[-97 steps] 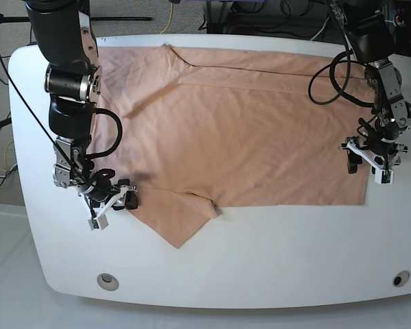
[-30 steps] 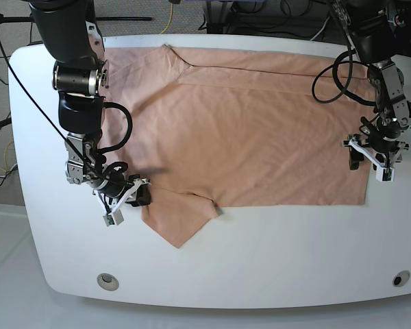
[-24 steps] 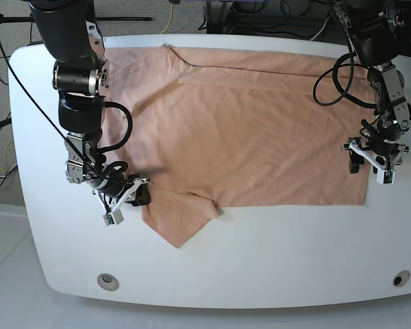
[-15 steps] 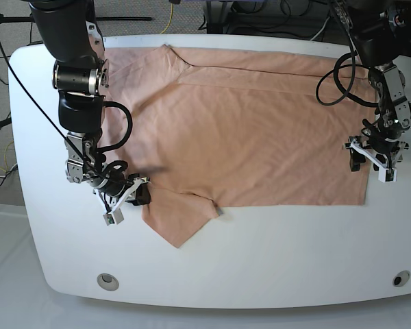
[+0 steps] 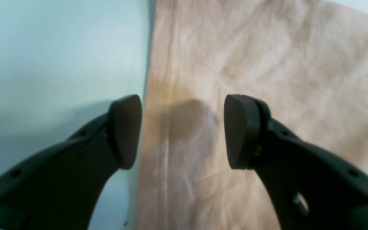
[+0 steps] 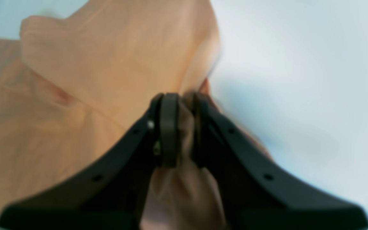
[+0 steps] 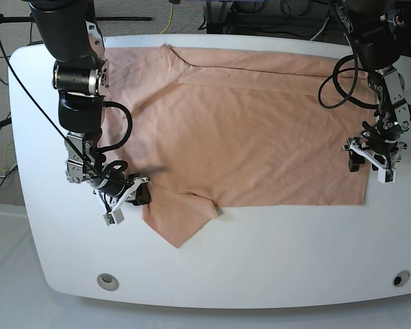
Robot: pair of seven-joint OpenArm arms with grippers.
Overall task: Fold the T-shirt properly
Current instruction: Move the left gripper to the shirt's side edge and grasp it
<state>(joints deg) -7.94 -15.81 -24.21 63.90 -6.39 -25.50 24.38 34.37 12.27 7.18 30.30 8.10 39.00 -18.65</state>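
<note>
The peach T-shirt (image 7: 246, 130) lies spread flat on the white table (image 7: 274, 253), with one sleeve (image 7: 181, 219) pointing toward the front edge. My right gripper (image 7: 135, 197) is at that sleeve's left edge. In the right wrist view my right gripper (image 6: 182, 127) is shut on a pinched fold of the shirt (image 6: 107, 64). My left gripper (image 7: 368, 166) hovers at the shirt's right hem. In the left wrist view my left gripper (image 5: 182, 131) stands open, straddling the hem of the cloth (image 5: 267, 64), one finger over bare table (image 5: 59, 48).
Cables and stands lie beyond the table's far edge (image 7: 260, 14). Two round fittings (image 7: 107, 279) (image 7: 398, 279) sit near the front corners. A black cable loops off each arm above the cloth.
My right gripper slid rightward onto the sleeve edge and its jaws closed on the cloth. The left gripper has barely shifted at the hem and stays open.
</note>
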